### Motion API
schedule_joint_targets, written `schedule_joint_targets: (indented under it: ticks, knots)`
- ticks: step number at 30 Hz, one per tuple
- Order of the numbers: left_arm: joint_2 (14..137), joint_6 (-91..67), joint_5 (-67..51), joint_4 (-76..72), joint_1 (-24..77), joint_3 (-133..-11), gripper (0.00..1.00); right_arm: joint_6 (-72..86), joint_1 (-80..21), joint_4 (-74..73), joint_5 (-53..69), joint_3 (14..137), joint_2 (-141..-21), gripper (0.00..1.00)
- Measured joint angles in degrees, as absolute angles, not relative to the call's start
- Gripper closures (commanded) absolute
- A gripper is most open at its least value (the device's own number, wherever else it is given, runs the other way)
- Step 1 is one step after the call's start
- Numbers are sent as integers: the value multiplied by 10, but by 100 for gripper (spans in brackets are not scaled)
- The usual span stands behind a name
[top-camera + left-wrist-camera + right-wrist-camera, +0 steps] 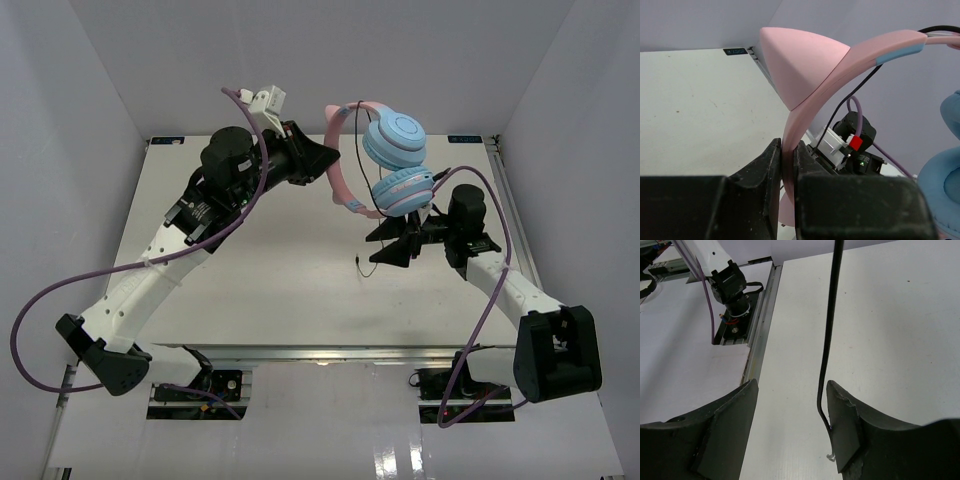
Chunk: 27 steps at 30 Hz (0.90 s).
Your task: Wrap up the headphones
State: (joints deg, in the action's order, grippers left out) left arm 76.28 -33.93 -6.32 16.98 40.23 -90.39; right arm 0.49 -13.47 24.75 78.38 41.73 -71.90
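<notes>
The headphones hang in the air over the far middle of the table, with two light-blue ear cups (395, 140) stacked one above the other. My left gripper (330, 162) is shut on the pink headband (810, 75), which stands pinched between its black fingers (762, 170). The thin black cable (357, 200) drops from the headband toward the table. My right gripper (386, 248) sits low under the ear cups and is open. In the right wrist view the cable (832, 305) hangs between the fingers of that gripper (792, 390) and touches the inner face of one finger (845, 425).
Thick purple arm cables (60, 290) loop beside both arms. An aluminium rail (760, 340) runs along the table's near edge, with an arm mount (732, 285) beyond it. White walls close in the table on three sides.
</notes>
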Motion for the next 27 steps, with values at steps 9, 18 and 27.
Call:
schedule_joint_targets:
  ticks: [9,18,27]
  knots:
    - [754,-341,-32,160,402,-903,100,53,-132,307,785,394,-723,53]
    - [771,-349,15,145,402,-903,100,95,-148,358,779,380,-736,90]
    - [785,-348,101,166,387,-900,100,18,-151,279,746,377,-688,92]
